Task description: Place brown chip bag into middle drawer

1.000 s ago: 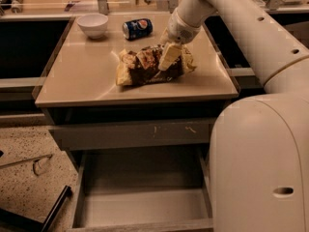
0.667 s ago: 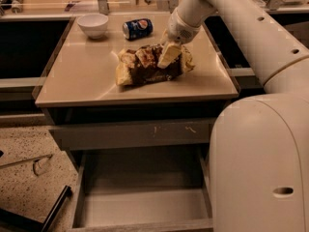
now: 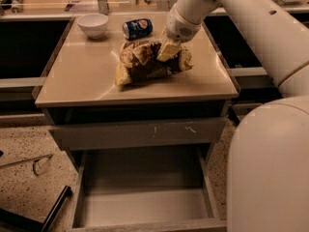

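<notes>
My pincer [image 3: 169, 50] rests on the upper right part of the brown chip bag [image 3: 142, 66], which lies crumpled mid-counter [image 3: 82, 76]. It grips the bag. The middle drawer [image 3: 142, 207] stands pulled open below.

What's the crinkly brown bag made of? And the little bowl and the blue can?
The brown chip bag, with the end effector down on it, looks like thin plastic film: it is wrinkled and creased. The white bowl seems glazed ceramic or hard plastic, smooth and plain. The blue soda can is likely painted metal, faintly shiny.
</notes>
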`<state>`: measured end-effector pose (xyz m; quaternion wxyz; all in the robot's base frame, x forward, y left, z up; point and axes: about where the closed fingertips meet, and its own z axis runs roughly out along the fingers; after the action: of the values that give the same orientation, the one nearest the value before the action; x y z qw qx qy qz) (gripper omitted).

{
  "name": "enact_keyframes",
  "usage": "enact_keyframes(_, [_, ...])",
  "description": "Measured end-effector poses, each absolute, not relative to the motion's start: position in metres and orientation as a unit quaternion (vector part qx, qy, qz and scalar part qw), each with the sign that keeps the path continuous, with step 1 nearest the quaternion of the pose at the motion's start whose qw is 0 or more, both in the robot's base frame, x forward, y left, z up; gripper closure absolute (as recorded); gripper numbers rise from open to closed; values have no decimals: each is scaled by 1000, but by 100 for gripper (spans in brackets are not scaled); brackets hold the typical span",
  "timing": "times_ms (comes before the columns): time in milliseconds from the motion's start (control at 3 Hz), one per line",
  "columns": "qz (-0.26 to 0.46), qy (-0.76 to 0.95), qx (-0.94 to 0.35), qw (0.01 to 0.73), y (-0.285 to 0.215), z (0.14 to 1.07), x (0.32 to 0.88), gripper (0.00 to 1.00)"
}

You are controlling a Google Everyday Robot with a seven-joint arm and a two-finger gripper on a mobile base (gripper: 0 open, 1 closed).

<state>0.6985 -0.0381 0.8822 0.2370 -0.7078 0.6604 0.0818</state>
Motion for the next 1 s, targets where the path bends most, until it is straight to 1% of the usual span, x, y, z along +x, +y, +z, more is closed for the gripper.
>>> enact_keyframes(333, [78, 661, -701, 256, -41, 910, 656, 100])
enact_keyframes(667, [87, 666, -685, 282, -55, 911, 610, 100])
enact_keyframes(1000, [105, 682, -665, 285, -76, 873, 571, 100])
